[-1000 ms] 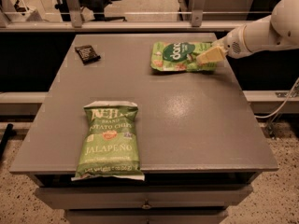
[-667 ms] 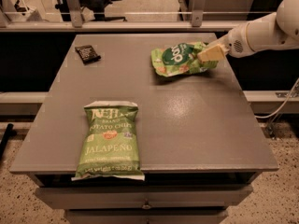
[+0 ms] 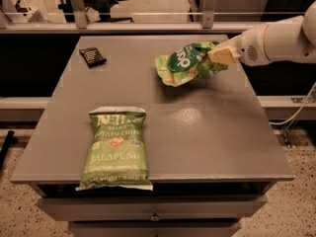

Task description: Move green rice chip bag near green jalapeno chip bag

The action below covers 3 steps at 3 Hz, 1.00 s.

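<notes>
The green rice chip bag [image 3: 183, 63] is a glossy bright green pouch with a dark round logo, tilted and lifted off the table at the back right. My gripper [image 3: 220, 56] comes in from the right on a white arm and is shut on the bag's right end. The green jalapeno chip bag [image 3: 116, 147] is a matte light green bag printed JALAPENO. It lies flat near the table's front left edge, well apart from the held pouch.
A small dark packet [image 3: 92, 57] lies at the back left of the grey table [image 3: 207, 132]. Drawers sit under the table's front edge. A rail and chair legs stand behind the table.
The rice chip bag has gone from lying on the table to being lifted and tilted. My gripper has risen with it and moved it slightly left and forward.
</notes>
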{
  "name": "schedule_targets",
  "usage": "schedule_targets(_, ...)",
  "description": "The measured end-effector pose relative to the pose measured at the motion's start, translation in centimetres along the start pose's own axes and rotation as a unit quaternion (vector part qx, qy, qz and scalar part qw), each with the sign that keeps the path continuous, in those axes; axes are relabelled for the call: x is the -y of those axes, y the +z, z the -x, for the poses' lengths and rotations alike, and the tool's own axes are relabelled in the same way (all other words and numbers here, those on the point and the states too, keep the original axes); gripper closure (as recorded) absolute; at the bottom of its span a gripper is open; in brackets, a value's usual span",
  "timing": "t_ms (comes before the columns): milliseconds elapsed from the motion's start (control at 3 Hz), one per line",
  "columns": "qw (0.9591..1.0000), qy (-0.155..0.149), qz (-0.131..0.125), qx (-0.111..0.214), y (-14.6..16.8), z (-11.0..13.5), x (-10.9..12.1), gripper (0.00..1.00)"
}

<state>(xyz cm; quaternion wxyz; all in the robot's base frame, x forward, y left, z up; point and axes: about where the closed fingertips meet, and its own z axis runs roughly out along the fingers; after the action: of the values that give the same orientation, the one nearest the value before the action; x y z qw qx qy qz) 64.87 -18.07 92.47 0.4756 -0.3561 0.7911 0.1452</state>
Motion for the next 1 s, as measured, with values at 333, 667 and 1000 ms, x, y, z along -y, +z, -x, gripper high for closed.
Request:
schedule_targets(333, 0.9995, 0.025, -0.016, 0.011, -0.1, -0.2, -3.9, 1.00)
schedule_targets(667, 0.9981, 0.054, -0.030, 0.006, 0.6, -0.9, -7.2, 1.00)
schedule_targets(1000, 0.9963, 0.079, -0.034, -0.001, 0.8, -1.1, -9.1, 0.83)
